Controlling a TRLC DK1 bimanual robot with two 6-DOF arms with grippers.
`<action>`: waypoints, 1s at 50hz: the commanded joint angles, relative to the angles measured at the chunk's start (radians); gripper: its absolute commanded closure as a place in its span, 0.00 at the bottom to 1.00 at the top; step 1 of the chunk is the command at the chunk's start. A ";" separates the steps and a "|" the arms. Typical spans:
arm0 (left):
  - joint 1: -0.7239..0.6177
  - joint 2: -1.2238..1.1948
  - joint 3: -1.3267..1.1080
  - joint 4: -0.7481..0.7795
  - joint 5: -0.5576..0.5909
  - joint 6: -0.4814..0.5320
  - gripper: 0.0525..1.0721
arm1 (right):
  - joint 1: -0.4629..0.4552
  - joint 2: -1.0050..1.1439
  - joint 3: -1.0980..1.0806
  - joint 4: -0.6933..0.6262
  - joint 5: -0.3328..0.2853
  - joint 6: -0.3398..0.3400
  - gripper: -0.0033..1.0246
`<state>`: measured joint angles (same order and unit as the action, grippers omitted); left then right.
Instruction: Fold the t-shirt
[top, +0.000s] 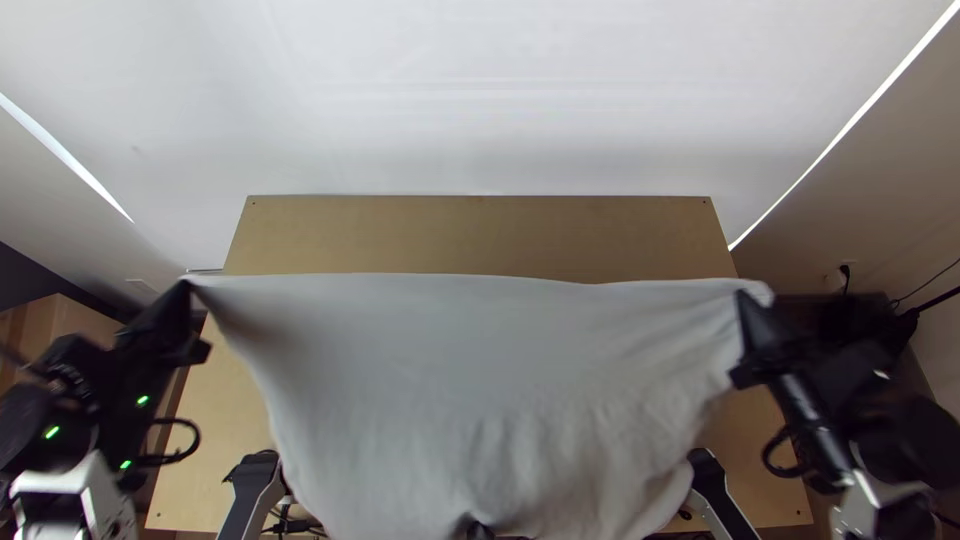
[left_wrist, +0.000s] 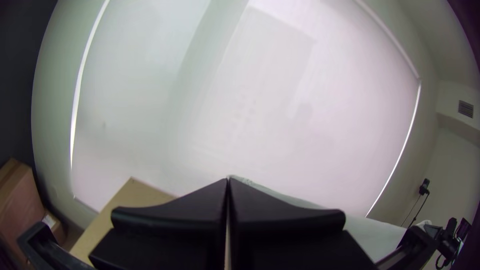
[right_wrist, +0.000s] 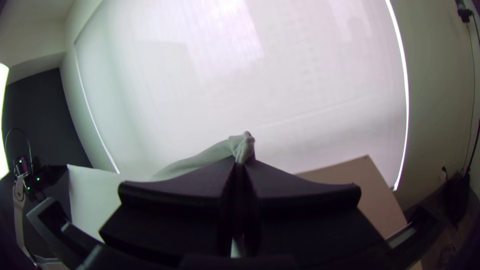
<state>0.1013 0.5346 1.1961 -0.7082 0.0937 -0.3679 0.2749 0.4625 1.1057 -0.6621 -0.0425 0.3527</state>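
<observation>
The pale grey t-shirt (top: 480, 390) hangs stretched wide between both grippers in the top view, its upper edge nearly straight and its lower part falling in soft creases toward the near edge. My left gripper (top: 188, 288) is shut on its upper left corner; in the left wrist view the left gripper (left_wrist: 228, 182) has its fingers together with a bit of cloth at the tips. At the upper right corner, my right gripper (top: 745, 300) is shut on the fabric. Bunched cloth (right_wrist: 243, 146) pokes up from the right gripper (right_wrist: 243, 162) in the right wrist view.
The wooden table (top: 480, 235) shows beyond the raised shirt and along both its sides. Pale arm-like parts (top: 252, 495) stand at the near edge, partly behind the cloth. A cardboard box (left_wrist: 20, 200) is off to the side, and cables (top: 925, 290) hang by the right wall.
</observation>
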 joint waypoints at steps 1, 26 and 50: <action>0.003 -0.005 -0.136 0.084 -0.005 -0.020 0.98 | 0.038 -0.051 -0.152 0.075 0.009 0.029 0.98; -0.052 0.515 -0.435 0.552 -0.031 0.012 0.98 | 0.089 0.444 -0.443 0.498 -0.003 0.022 0.98; -0.048 1.102 -0.069 0.678 -0.052 0.024 0.98 | -0.003 1.134 -0.107 0.734 -0.037 -0.026 0.98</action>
<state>0.0494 1.5558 1.0328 -0.0559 0.0597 -0.3550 0.2935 1.4963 0.9146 0.0422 -0.0784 0.3542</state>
